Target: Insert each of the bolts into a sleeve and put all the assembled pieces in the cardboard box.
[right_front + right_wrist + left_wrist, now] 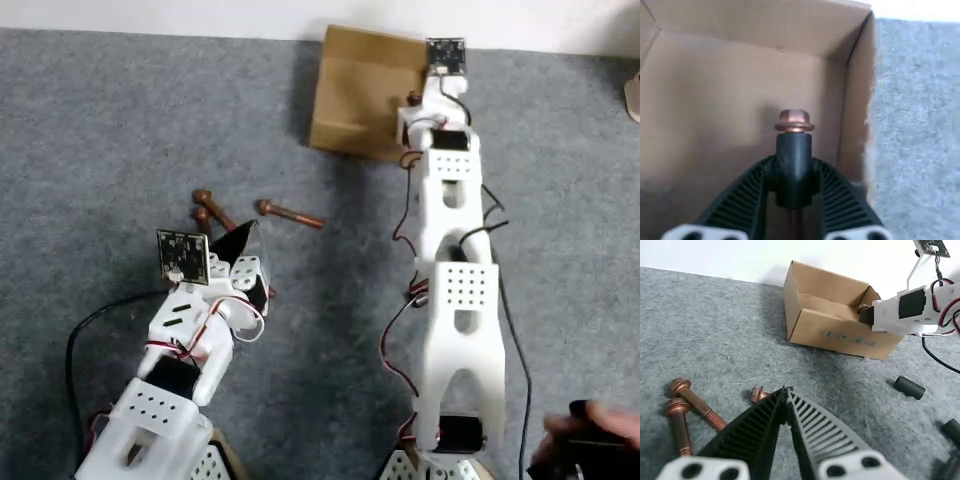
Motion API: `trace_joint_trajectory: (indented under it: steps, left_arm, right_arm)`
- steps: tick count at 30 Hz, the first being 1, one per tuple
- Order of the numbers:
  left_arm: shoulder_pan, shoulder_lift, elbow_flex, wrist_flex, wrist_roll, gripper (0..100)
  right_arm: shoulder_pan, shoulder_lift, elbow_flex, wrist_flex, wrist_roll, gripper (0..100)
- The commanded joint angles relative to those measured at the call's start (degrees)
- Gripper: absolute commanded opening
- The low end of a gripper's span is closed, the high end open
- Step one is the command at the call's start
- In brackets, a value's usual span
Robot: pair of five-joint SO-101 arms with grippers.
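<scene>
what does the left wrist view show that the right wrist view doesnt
Left wrist view, not the right: three loose bolts and spare black sleeves lying on the grey carpet, with the left gripper shut above them. Right wrist view, not the left: a close view of the inner floor of the cardboard box, seen past the right gripper. Both: the box, the carpet, and the sleeved bolt that the right gripper holds over the box.
</scene>
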Motion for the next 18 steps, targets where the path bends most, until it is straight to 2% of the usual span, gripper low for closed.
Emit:
trace_joint_trajectory:
  steps: [1, 4, 11, 18]
  left_arm:
    - [1.10, -0.75, -0.40, -1.23, -0.53, 1]
    - [1.10, -0.75, -0.40, -1.23, -0.53, 1]
    - [1.10, -0.75, -0.40, -1.23, -0.53, 1]
    - [1.10, -0.75, -0.40, -1.23, -0.53, 1]
  right_arm:
    - [0.92, -0.57, -1.01, -0.57, -0.18, 11.9]
    - [0.92, -0.75, -1.01, -0.48, -0.35, 21.1]
    - [1.01, -4.79, -3.91, 5.41, -0.35, 21.5]
    - [1.01, -9.36, -12.70, 21.58, -0.44, 21.5]
